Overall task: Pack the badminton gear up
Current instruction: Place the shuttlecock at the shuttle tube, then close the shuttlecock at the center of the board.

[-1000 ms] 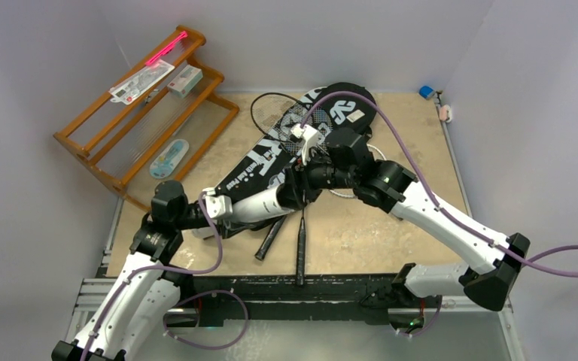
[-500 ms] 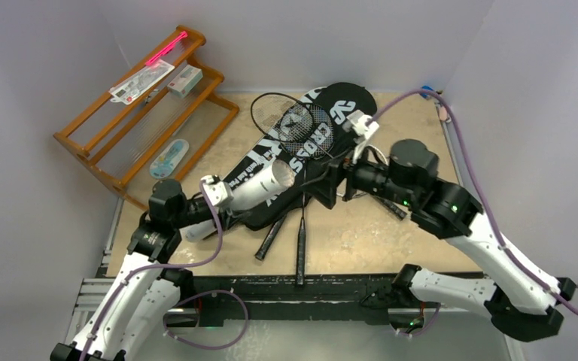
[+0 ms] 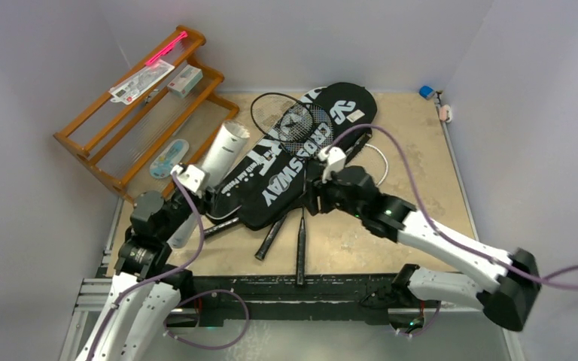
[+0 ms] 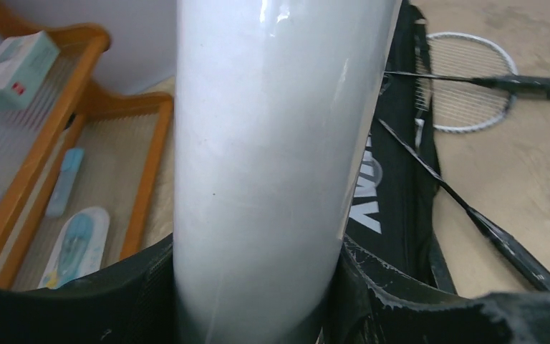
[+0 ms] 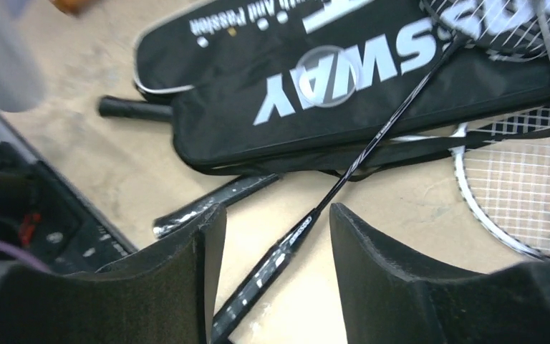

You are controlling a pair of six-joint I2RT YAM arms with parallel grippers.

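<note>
Holding the long white tube tight, the left tool is clamped around it. The tube points up and a little to the right in the top view, just beside the black cover. The right tool hangs with its two sides apart and nothing in it, over a thin racket on the desk in the middle. To grab well, it should go straight down, keep the racket's stick in the gap and squeeze slowly.

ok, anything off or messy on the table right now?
Nothing spilled or visibly broken. The gear is a crisscrossed heap: two rackets lie on top of the covers, and two handles stick out from under them. The left gripper holds the tube tilted.
</note>
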